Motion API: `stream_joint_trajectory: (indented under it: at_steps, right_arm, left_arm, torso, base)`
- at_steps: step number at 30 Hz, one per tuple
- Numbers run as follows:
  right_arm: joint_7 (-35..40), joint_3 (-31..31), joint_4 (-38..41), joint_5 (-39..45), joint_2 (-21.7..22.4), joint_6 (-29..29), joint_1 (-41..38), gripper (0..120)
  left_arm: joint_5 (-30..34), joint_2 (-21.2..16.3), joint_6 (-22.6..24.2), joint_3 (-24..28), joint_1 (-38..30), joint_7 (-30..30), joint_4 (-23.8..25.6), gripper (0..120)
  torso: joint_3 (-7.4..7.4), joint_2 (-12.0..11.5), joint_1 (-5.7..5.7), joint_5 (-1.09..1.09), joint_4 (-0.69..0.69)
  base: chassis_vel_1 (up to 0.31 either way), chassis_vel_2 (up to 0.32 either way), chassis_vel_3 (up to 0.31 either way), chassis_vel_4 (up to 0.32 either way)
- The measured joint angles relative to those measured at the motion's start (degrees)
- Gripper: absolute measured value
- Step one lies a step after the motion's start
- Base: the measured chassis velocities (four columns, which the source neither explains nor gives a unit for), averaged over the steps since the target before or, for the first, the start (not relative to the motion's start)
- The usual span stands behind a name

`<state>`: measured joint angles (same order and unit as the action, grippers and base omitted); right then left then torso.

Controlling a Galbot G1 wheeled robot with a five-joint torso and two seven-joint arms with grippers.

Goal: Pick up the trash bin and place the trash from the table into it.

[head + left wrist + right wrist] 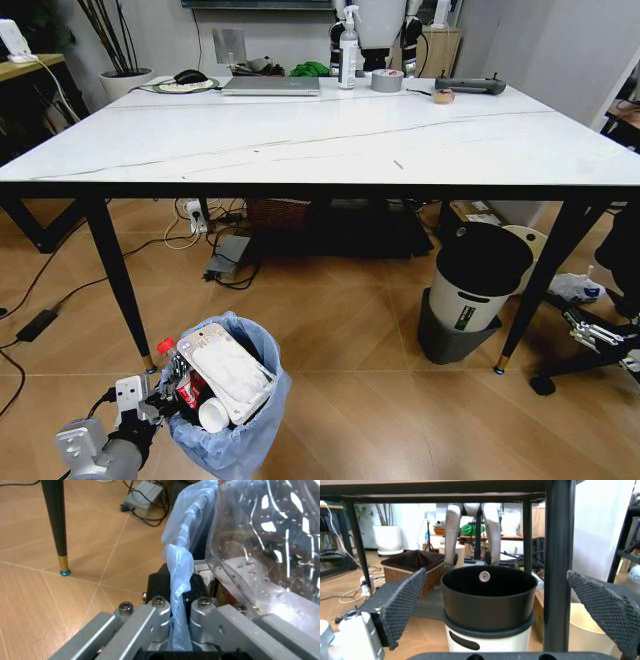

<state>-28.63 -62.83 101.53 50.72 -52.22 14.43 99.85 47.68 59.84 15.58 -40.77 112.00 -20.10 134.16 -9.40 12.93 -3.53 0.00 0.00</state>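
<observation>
The trash bin (243, 432), lined with a crinkly light-blue bag, stands on the wood floor in front of the table's (300, 140) near-left leg. It is packed with trash (225, 372): white tissue in a flat box, a red wrapper and a white cup. My left gripper (158, 397) is at the bin's left side, shut on the rim. In the left wrist view the left gripper (179, 605) clamps the blue bag edge (182, 560), with a clear plastic container (265, 543) beside it. My right gripper (592, 335) hangs low at the right, open, pads (402, 603) wide apart.
A white-and-black cylinder (478, 285) stands under the table's right side, directly before the right gripper, with a black table leg (559, 566) close by. Cables and a power brick (225, 257) lie on the floor. A laptop (272, 86), tape roll (387, 80) and spray bottle (348, 45) sit at the table's far edge.
</observation>
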Motion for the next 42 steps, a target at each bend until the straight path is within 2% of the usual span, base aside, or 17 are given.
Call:
stream_joint_trajectory:
  at_steps: [15, 42]
  right_arm:
    - [0.0, 0.0, 0.0, 0.0, 0.0, 0.0, 0.0, 100]
    - [0.0, 0.0, 0.0, 0.0, 0.0, 0.0, 0.0, 100]
  left_arm:
    - [-0.3, 0.3, 0.0, 0.1, 0.3, 0.0, 0.1, 0]
    - [-1.1, 0.6, -0.2, 0.3, 0.4, -0.1, 0.0, 0]
  torso:
    - [2.34, -3.0, 0.67, 0.0, 0.0]
    - [7.58, -9.2, 1.61, 0.0, 0.0]
  base:
    - [0.0, 0.0, 0.0, 0.0]
    - [0.0, 0.0, 0.0, 0.0]
